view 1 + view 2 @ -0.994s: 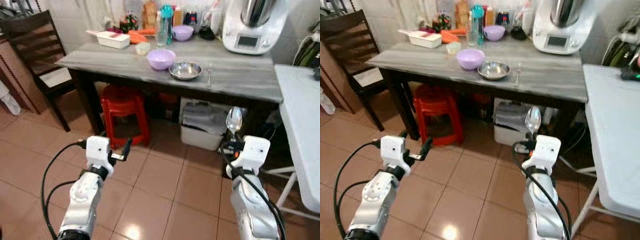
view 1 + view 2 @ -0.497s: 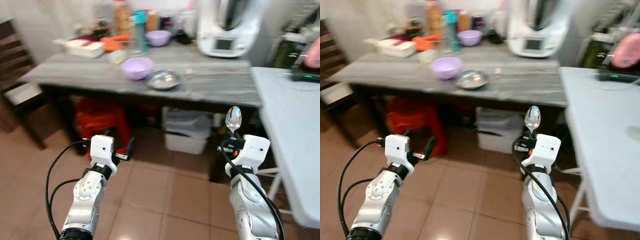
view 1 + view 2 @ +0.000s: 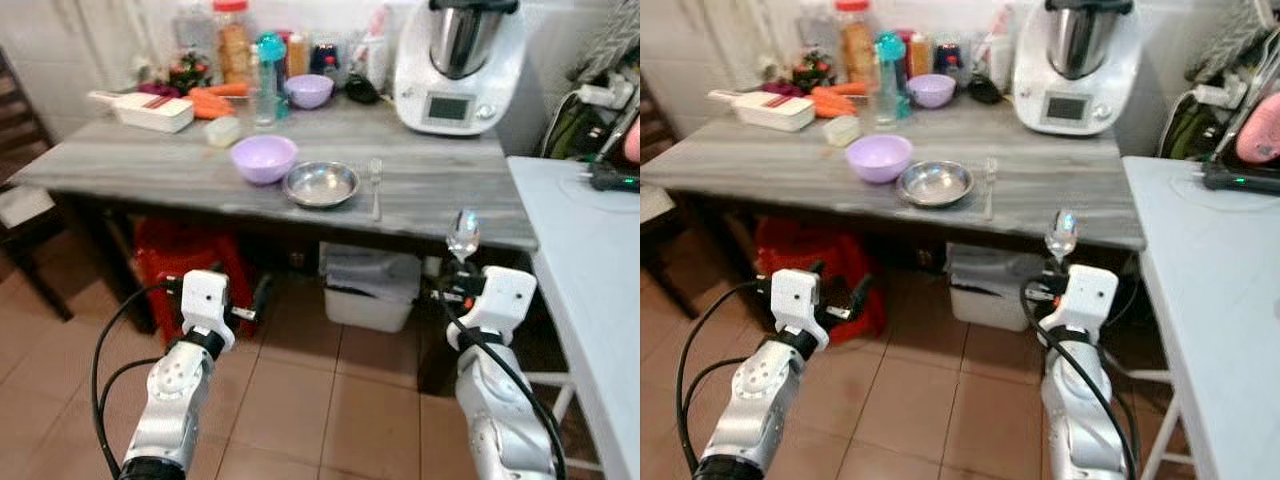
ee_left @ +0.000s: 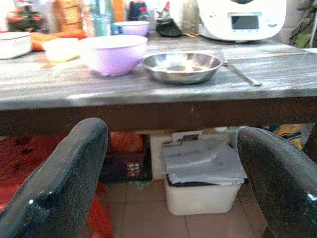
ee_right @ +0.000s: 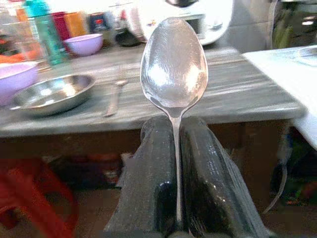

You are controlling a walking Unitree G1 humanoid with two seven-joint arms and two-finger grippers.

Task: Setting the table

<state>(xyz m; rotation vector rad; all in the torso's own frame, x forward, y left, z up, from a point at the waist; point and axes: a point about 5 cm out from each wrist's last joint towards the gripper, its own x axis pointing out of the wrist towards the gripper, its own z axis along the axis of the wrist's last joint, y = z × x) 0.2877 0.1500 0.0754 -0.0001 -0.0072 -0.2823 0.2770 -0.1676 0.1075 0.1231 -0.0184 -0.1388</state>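
My right gripper (image 3: 458, 290) is shut on a metal spoon (image 3: 463, 234) that lies about level, bowl forward (image 5: 173, 64), in front of the grey table's near edge (image 3: 300, 212). On the table sit a steel bowl (image 3: 321, 183), a lilac bowl (image 3: 264, 158) beside it, and a fork (image 3: 376, 186) to the right of the steel bowl. My left gripper (image 3: 250, 305) is held above table height in front of the table, open, its fingers (image 4: 64, 183) wide apart with nothing between them.
A white kitchen machine (image 3: 459, 60), bottles, a second lilac bowl (image 3: 309, 90) and a white container (image 3: 150, 110) crowd the table's back. A red stool (image 3: 170, 265) and a grey bin (image 3: 372, 280) stand under it. A white table (image 3: 590, 270) is on the right.
The camera has come closer to the grey table and swung, so the table looms larger. The spoon stays held about level in my right gripper; the left gripper stays open.
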